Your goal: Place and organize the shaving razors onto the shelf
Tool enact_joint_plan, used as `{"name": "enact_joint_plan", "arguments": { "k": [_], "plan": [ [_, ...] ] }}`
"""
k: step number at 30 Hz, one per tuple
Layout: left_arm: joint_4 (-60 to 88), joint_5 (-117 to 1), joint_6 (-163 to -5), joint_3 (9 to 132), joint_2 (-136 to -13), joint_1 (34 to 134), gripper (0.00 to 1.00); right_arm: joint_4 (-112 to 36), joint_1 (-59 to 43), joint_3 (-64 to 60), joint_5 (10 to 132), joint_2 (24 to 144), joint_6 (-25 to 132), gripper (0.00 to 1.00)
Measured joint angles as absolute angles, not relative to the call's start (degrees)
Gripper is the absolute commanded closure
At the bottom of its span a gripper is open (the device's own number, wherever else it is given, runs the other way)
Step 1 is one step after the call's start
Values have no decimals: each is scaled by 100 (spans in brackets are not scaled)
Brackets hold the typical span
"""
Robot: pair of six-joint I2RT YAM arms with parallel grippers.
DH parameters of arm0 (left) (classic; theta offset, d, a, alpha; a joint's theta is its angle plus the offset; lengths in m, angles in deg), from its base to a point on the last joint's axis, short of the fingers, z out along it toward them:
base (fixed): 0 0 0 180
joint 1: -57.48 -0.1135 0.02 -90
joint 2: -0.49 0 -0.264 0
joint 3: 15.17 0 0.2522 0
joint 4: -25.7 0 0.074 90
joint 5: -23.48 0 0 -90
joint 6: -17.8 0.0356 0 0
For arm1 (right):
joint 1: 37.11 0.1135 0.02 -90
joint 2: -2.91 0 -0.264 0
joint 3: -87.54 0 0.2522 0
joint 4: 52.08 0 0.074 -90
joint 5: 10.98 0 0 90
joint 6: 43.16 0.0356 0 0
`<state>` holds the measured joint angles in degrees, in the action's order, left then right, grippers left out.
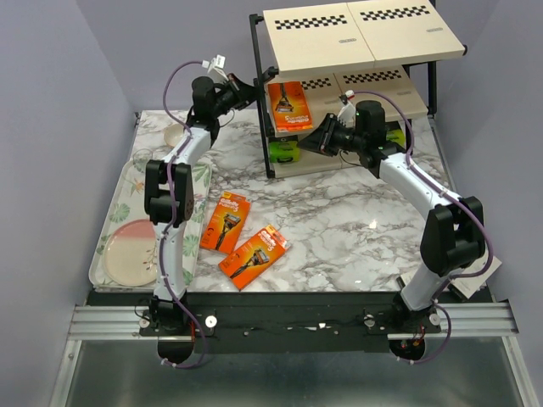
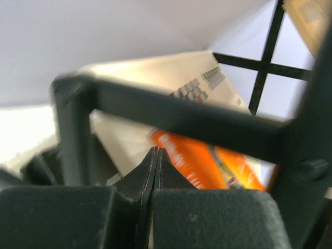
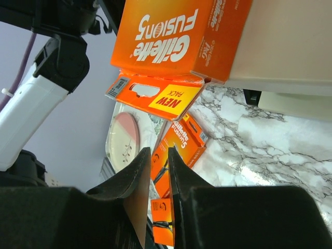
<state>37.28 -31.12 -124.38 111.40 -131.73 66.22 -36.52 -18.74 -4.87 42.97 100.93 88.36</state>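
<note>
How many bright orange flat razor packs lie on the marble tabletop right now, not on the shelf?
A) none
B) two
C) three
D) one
B: one bright orange flat razor pack and a second orange pack lie on the white marble tabletop, while the third orange pack rests on the middle board of the black-framed three-tier shelf.

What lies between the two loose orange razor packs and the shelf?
Bare marble tabletop only, between orange razor packs and shelf; top external view shows it.
</note>
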Motion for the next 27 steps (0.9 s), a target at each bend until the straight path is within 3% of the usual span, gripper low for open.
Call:
{"name": "enact_joint_plan", "arguments": {
  "k": [7, 17, 19, 21, 23, 27],
  "plan": [
    [3739, -3110, -12639, 9860, -12780, 6372, 97, -3663, -1874, -692, 4349, 10287, 8803, 73],
    [3531, -3062, -12493, 8511, -11276, 5601, 92, -3689, -1874, -1713, 4360, 11096, 8978, 73],
    [3535, -3042, -12445, 8205, -10920, 5553, 86, -3689, -1870, -1715, 4363, 11096, 8971, 73],
    [3518, -2985, -12355, 7886, -10625, 5562, 63, -3693, -1872, -1639, 4363, 11046, 8927, 71],
    [3273, -2937, -12163, 7538, -10297, 5575, 47, -3746, -1874, -1337, 4365, 10858, 8862, 60],
    [2480, -2802, -11653, 6933, -9639, 5588, 39, -3508, -1876, -354, 4365, 9907, 8589, 46]
  ]
}}
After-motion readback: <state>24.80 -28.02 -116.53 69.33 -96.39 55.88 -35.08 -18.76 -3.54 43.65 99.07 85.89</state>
